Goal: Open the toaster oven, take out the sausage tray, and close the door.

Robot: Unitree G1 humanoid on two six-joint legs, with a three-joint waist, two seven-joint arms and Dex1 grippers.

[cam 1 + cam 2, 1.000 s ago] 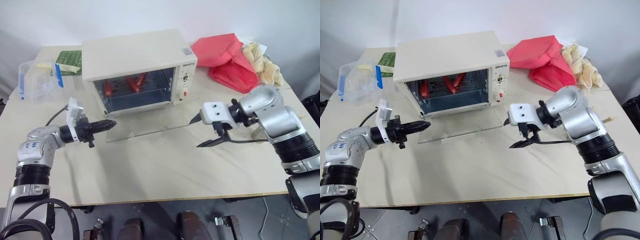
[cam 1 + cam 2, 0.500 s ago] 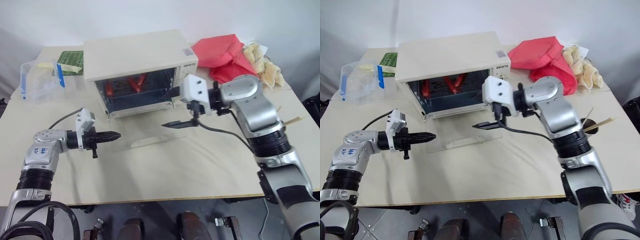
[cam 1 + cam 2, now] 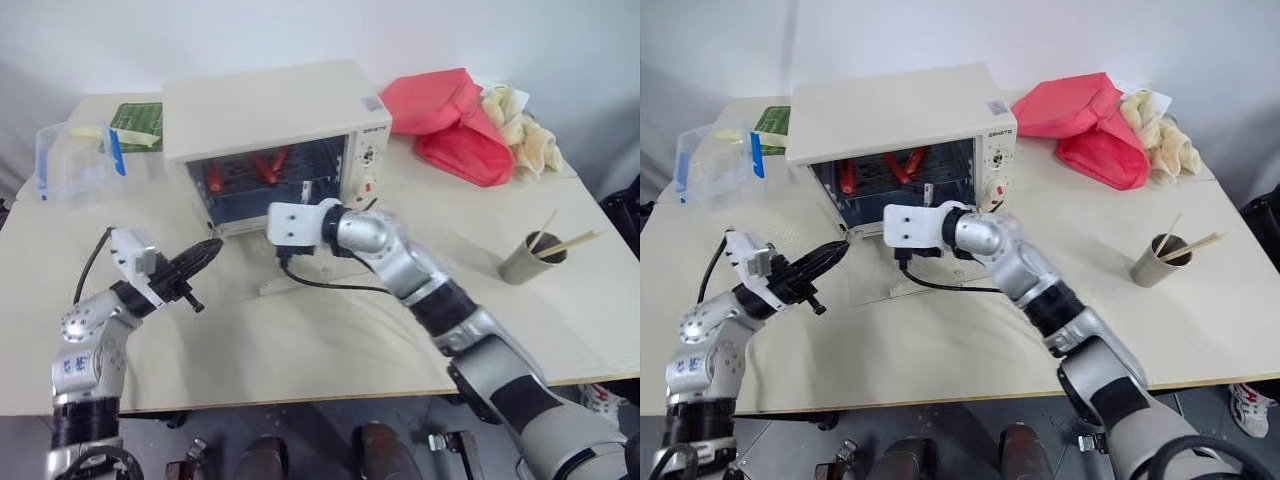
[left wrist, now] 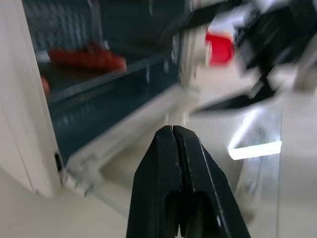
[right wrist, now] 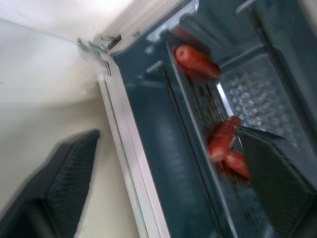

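The cream-white toaster oven [image 3: 270, 105] stands at the back of the table. Its glass door [image 3: 240, 275] lies folded flat in front of it. On the rack inside rests the sausage tray [image 5: 247, 94], holding red sausages [image 3: 270, 165]. My right gripper [image 5: 168, 139] is open at the oven's mouth, one finger [image 3: 304, 187] raised before the opening and the other low over the door. Nothing is between them. My left gripper [image 3: 212, 247] is shut and empty, pointing at the oven's lower left corner, just short of it.
A clear plastic box with blue clips [image 3: 75, 160] stands left of the oven, with a green card [image 3: 140, 122] behind it. Red cloth [image 3: 455, 125] and a cream towel [image 3: 522, 125] lie at the back right. A cup with chopsticks [image 3: 527, 258] stands on the right.
My right gripper has swung left across the open door to the oven's mouth, still open. The left gripper has drawn back a little and tilted upward, still shut.
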